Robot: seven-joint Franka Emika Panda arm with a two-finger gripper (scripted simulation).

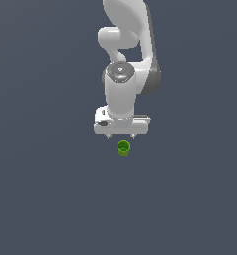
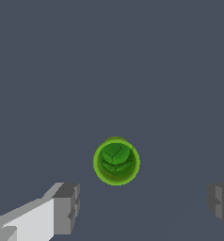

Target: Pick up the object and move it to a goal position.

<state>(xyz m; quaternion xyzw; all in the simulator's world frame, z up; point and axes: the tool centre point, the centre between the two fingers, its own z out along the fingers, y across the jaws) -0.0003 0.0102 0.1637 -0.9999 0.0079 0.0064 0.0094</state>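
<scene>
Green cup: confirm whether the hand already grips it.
No. In the wrist view the green cup sits apart from both fingers of the open hand.

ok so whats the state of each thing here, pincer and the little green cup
pincer: open, fingers spread wide, holding nothing, pointing down over the surface
green cup: upright, hollow top facing up, empty inside, not gripped, sitting apart from both fingers

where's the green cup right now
In the exterior view the green cup stands upright on the grey floor near the middle, just below the open gripper and untouched by its fingers.
</scene>
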